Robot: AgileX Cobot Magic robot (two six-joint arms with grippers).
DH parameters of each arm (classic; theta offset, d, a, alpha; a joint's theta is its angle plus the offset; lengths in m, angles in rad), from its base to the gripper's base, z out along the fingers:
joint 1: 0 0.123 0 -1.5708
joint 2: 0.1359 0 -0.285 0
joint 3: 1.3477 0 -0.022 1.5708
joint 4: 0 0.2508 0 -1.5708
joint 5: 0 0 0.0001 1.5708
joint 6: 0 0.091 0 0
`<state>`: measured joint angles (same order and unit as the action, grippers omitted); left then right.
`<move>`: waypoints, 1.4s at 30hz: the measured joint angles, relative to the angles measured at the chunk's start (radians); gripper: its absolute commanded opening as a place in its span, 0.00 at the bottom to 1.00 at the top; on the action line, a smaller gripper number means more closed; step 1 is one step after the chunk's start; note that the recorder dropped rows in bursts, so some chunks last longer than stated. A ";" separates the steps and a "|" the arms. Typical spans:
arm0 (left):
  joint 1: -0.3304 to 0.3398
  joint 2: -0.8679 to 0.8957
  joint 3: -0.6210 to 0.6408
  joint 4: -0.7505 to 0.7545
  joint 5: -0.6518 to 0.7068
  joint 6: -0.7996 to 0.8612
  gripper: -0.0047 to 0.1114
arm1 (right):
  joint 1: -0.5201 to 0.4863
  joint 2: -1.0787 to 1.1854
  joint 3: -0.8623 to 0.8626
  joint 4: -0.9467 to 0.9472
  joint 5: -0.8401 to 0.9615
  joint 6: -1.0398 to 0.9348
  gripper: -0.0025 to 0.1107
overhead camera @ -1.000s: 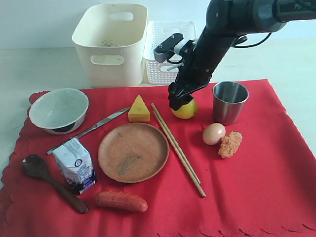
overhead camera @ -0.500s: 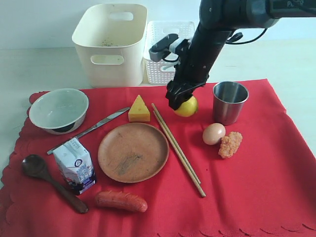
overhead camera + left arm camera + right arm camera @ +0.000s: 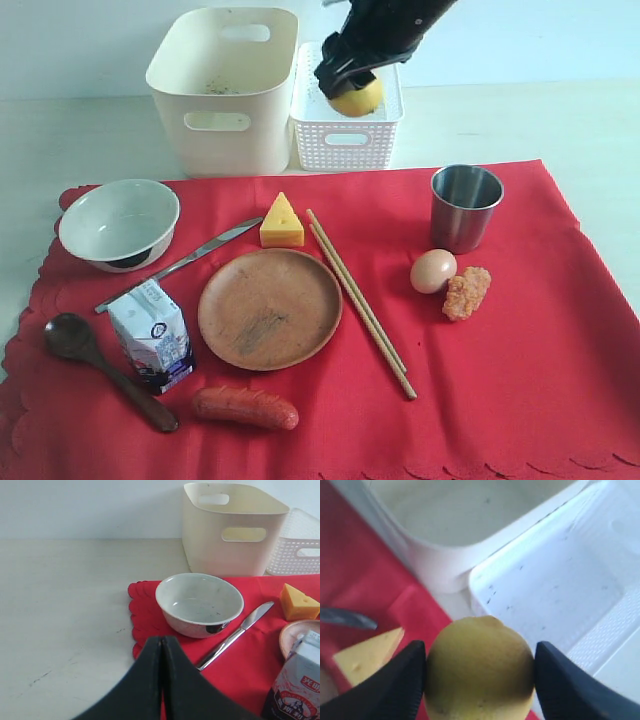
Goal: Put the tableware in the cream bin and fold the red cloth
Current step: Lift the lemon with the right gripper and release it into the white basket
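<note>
As right hand (image 3: 349,84) grips lemon (image 3: 359,99), bin (image 3: 230,152) beside

The right arm (image 3: 395,20) is black and thick, and its skin looks smooth and a little shiny. The top of the picture cuts it off, so its whole shape is hard to tell. The right hand (image 3: 348,82) at its end is black too, and blocky. Seen close up, this hand (image 3: 480,680) has two flat black fingers (image 3: 395,690) with soft, rounded edges and a dull look. The left hand (image 3: 162,647) is also black. Its two fingers (image 3: 135,690) are wide at the back and thin at the tips, like a pointed wedge with a thin line down the middle.
</note>
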<state>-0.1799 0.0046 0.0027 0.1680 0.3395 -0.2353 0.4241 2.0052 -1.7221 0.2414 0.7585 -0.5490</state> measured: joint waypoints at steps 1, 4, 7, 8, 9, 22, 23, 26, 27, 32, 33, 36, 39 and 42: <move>0.000 0.000 0.000 0.000 0.000 0.000 0.05 | 0.000 0.000 0.000 0.002 -0.042 0.012 0.02; 0.000 0.000 0.000 0.000 0.000 0.000 0.05 | 0.000 0.013 0.000 0.002 -0.164 0.046 0.02; 0.000 0.000 0.000 0.000 0.000 0.000 0.05 | 0.000 0.038 0.000 0.004 -0.279 0.065 0.02; 0.000 0.000 0.000 0.000 0.000 0.000 0.05 | 0.000 0.049 0.000 0.006 -0.317 0.069 0.02; 0.000 0.000 0.000 0.000 0.000 0.000 0.05 | -0.002 0.060 0.000 0.006 -0.349 0.071 0.02; 0.000 0.000 0.000 0.000 0.000 0.000 0.05 | -0.038 0.258 -0.078 0.006 -0.414 0.100 0.09; 0.000 0.000 0.000 0.000 0.000 0.000 0.05 | -0.040 0.270 -0.078 0.006 -0.417 0.100 0.11; 0.000 0.000 0.000 0.000 0.000 0.000 0.05 | -0.042 0.302 -0.078 0.006 -0.423 0.100 0.15; 0.000 0.000 0.000 0.000 0.000 0.000 0.05 | -0.042 0.307 -0.078 0.006 -0.423 0.100 0.16; 0.000 0.000 0.000 0.000 0.000 0.000 0.05 | -0.046 0.334 -0.078 0.006 -0.433 0.100 0.29; 0.000 0.000 0.000 0.000 0.000 0.000 0.05 | -0.048 0.336 -0.078 0.006 -0.438 0.102 0.33; 0.000 0.000 0.000 0.000 0.000 0.000 0.05 | -0.048 0.336 -0.078 0.006 -0.438 0.104 0.53; 0.000 0.000 0.000 0.000 0.000 0.000 0.05 | -0.048 0.336 -0.078 0.006 -0.438 0.104 0.57; 0.000 0.000 0.000 0.000 0.000 0.000 0.05 | -0.048 0.314 -0.081 0.006 -0.436 0.104 0.61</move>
<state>-0.1799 0.0046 0.0027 0.1680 0.3395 -0.2353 0.3758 2.3194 -1.8028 0.2471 0.3227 -0.4453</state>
